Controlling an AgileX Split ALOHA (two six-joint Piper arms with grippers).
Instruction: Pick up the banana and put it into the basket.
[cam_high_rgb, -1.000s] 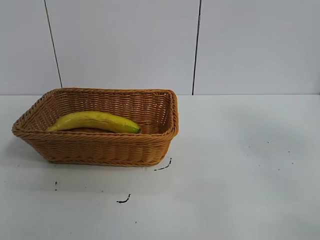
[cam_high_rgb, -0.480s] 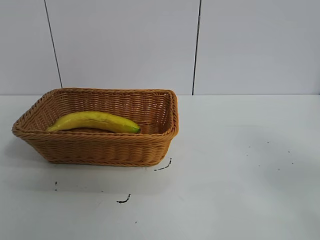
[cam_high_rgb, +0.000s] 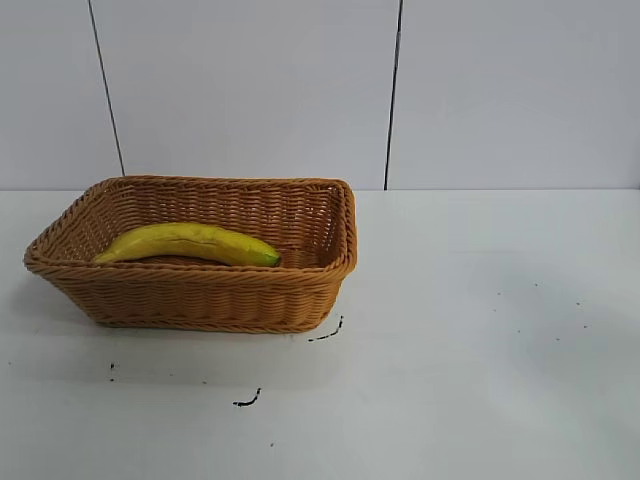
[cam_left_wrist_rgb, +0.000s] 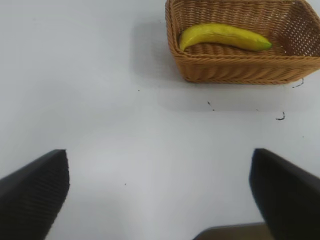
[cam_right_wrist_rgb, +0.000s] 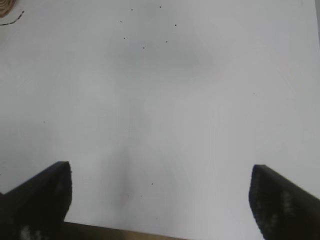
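Note:
The yellow banana (cam_high_rgb: 190, 243) lies lengthwise inside the tan wicker basket (cam_high_rgb: 200, 300) at the table's left; the left wrist view also shows the banana (cam_left_wrist_rgb: 222, 36) in the basket (cam_left_wrist_rgb: 240, 70). Neither arm appears in the exterior view. My left gripper (cam_left_wrist_rgb: 160, 192) is open over bare white table, well apart from the basket, with nothing between its dark fingers (cam_left_wrist_rgb: 35, 192). My right gripper (cam_right_wrist_rgb: 160, 195) is open too, wide, above bare table, with only a sliver of the basket (cam_right_wrist_rgb: 6, 6) at that view's corner.
The white table (cam_high_rgb: 480, 330) carries small black marks (cam_high_rgb: 247, 400) in front of the basket and a few specks at the right. A pale panelled wall (cam_high_rgb: 260, 90) stands behind the table.

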